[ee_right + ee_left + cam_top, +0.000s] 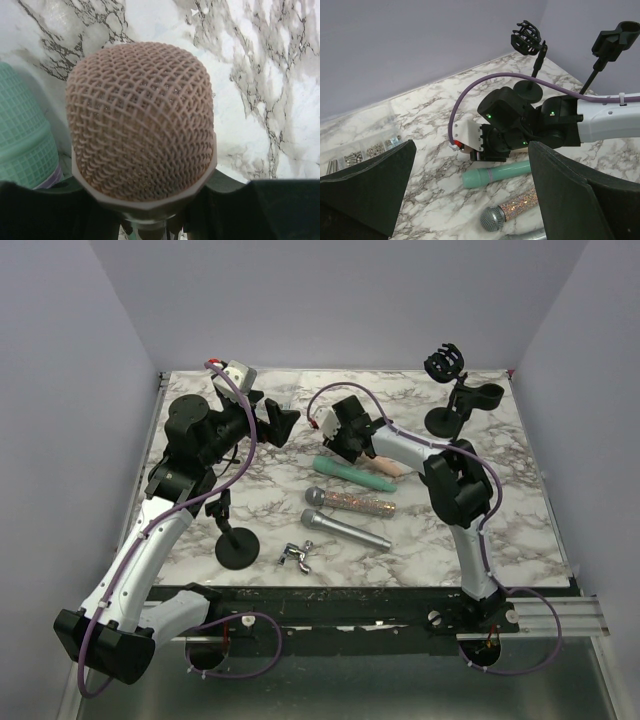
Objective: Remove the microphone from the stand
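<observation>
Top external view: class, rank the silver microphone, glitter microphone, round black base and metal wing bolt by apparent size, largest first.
1. silver microphone and glitter microphone: too alike to rank
2. round black base
3. metal wing bolt

On the marbled surface I see three spare microphones lying flat, near each other in the middle. The green microphone is farthest from me, the glittering microphone is in between, and the silver microphone is nearest. A small metal wing nut lies just in front of the silver one's head. A clear box with screws sits close to the wall.
</observation>
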Controlling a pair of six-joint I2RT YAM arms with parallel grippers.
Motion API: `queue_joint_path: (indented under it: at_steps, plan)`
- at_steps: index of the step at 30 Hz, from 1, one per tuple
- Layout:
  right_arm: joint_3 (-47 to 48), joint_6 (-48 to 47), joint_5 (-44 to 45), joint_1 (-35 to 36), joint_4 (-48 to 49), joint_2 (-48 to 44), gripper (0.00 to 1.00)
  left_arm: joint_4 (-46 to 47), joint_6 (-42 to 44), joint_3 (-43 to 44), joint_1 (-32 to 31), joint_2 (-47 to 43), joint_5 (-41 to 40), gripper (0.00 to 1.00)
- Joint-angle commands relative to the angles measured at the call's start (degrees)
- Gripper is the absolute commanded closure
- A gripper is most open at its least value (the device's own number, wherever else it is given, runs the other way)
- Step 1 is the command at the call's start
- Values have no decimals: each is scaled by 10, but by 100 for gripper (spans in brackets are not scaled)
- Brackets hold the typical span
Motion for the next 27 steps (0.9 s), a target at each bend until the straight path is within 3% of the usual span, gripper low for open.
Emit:
queue_joint_path:
  at_steps: [1, 8, 19, 27]
  plan:
    - [15, -7, -13, 4, 9, 24, 53, 11, 7, -2, -1, 0, 10, 1]
    - [1, -7, -19, 4, 10, 21, 44, 13, 5, -2, -1, 4, 15, 1]
    - [-9, 2, -19, 4, 13, 20, 42, 14, 4, -3, -1, 4, 15, 1]
    - [20, 22, 11, 4, 7, 5, 29, 14, 5, -3, -1, 4, 15, 1]
